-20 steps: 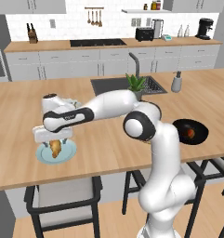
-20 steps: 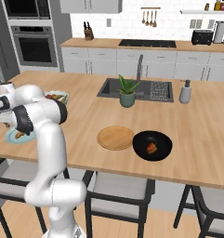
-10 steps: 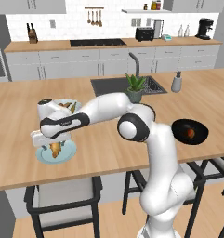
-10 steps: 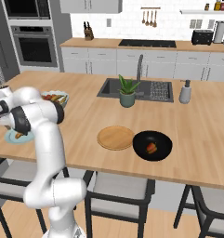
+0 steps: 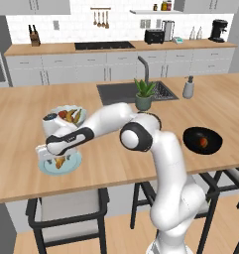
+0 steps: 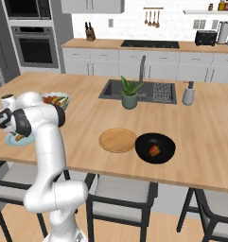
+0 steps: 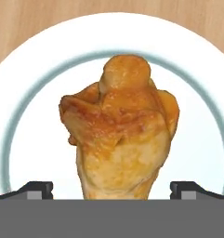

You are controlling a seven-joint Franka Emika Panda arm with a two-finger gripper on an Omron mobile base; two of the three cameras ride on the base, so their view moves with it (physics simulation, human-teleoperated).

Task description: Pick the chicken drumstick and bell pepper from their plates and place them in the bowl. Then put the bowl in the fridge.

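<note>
With my gripper (image 7: 111, 189) spread wide just over the chicken drumstick (image 7: 119, 130) on the pale blue plate (image 7: 34, 60), I want both fingertips (image 7: 33, 188) low past its thick sides before squeezing, so it lifts cleanly toward the black bowl (image 5: 203, 140).

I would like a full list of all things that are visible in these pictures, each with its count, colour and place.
chicken drumstick: one, golden-brown, on the blue plate, between the open finger tips
blue plate: one, pale blue, near left end of the island
wooden plate: one, tan, beside the black bowl
black bowl: one, glossy black, near the front edge of the island
bell pepper: one, red, inside the black bowl
fruit bowl: one, pale, mixed fruit, behind the blue plate
plant: one, green, in a pot by the sink
sink: one, dark, set in the island
ovens: two, black, in the back wall
stools: several, dark frames, under the island
gripper: one, open, just above the drumstick
</note>
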